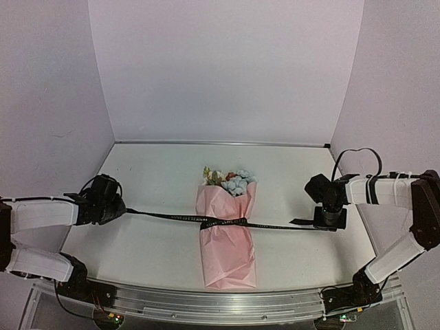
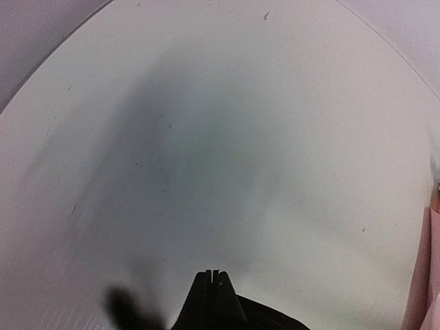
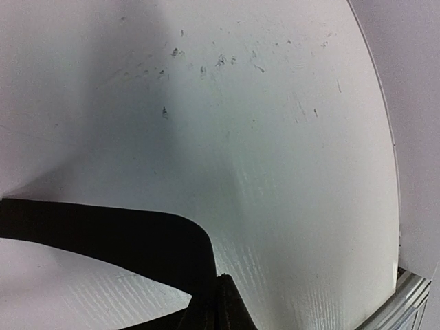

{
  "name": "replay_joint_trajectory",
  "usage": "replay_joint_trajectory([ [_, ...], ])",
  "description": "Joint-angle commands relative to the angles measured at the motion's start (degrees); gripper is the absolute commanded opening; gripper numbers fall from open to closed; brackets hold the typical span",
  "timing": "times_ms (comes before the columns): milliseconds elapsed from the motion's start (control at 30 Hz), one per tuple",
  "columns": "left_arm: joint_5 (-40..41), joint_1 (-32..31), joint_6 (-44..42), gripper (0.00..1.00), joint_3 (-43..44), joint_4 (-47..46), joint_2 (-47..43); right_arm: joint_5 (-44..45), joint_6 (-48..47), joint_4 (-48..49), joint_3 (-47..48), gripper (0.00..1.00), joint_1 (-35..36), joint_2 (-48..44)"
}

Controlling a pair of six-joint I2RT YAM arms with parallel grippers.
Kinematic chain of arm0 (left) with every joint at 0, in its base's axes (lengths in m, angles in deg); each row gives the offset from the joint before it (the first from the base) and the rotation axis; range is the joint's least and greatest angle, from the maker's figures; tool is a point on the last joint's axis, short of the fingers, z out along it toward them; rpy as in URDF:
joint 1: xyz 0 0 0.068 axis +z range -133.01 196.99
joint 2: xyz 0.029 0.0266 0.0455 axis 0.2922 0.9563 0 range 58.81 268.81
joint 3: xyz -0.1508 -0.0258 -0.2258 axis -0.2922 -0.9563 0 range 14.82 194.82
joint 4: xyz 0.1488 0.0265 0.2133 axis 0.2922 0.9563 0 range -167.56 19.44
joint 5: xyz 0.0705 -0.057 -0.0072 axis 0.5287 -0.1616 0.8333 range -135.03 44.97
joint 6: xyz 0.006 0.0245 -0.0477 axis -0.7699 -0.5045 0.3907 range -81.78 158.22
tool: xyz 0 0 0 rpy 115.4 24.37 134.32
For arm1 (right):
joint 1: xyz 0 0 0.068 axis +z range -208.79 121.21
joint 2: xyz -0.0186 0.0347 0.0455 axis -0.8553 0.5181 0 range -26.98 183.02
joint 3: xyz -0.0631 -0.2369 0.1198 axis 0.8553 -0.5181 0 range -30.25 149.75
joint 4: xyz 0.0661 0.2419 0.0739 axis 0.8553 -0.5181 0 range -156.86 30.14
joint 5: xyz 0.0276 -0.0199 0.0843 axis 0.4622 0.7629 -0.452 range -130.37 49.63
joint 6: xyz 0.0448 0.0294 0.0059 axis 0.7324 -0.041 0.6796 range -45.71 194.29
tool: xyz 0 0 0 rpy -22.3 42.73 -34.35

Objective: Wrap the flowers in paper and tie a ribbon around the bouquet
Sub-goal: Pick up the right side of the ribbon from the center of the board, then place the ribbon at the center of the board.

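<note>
**Ribbon stretched across bouquet, both claws shut on its ends**

Left claw (image 1: 121, 208) sits at the left side of the surface (image 1: 158, 168), closed on the left end of the ribbon (image 1: 165, 216). The ribbon runs straight out of it toward centre. In the left wrist view the tips are pressed together with no gap. The ribbon is clear there, a black band running from the tips to the lower right.

Centre: the bouquet (image 1: 225, 240) lies flat, flowers (image 1: 234, 183) at the far end and the tail of the paper (image 1: 227, 265) cone toward the arm bases. The ribbon crosses the paper just below the heads, with a knot (image 1: 223, 221) on top. Can't tell if it's a full knot or a single turn.

Right: the ribbon leaves the paper and reaches the right claw (image 1: 328, 221), also closed on it. In the right wrist view a wide black band curves into the shut tips. The top view shows a short tail past the claw.

Judged stage: wrap done, tie being cinched.

Risks:
- Uneven pull drags the bouquet sideways or spins it, since nothing pins it down.
- Satin is slick, so an end could slip from a claw, more likely on the right where the tail is short.
- Too much tension crushes the thin paper or tears it at the crossing.
- If it's only one turn, letting go loosens it and the cone may open.
- The band could slide up onto the flowers if the pull angles away from the bases.
</note>
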Motion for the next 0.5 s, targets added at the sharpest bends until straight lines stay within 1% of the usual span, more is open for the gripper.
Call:
replay_joint_trajectory([
  [0,-10.6,8.0,1.1,0.00,-1.0,-1.7,1.6,-0.3,-0.8,-2.5,-0.1,0.00,-1.3,-1.6],
  [67,-13.2,8.6,0.6,0.00,-0.1,-2.6,3.3,-4.6,-1.3,-2.1,0.9,0.00,-1.4,-0.7],
  [133,-14.0,8.6,1.0,0.00,0.9,-2.3,5.3,-7.0,-0.4,-1.8,1.3,0.00,-1.3,0.1],
  [200,-14.0,8.8,2.1,0.00,1.0,-2.3,6.3,-7.4,0.4,-1.5,1.0,0.00,-1.3,0.4],
  [333,-16.1,9.1,1.7,0.00,1.4,-3.5,7.0,-8.9,0.3,-1.1,1.4,0.00,-1.3,1.0],
  [367,-16.3,9.1,1.7,0.00,1.6,-3.3,7.0,-9.2,0.2,-1.1,1.5,0.02,-1.3,1.1],
  [433,-16.8,9.1,1.8,0.00,1.6,-3.2,6.7,-10.9,-0.7,-1.1,2.0,0.09,-1.3,1.2],
  [467,-17.2,9.1,2.0,0.00,1.5,-3.1,6.5,-12.1,-1.3,-1.0,2.2,0.11,-1.3,1.2],
])
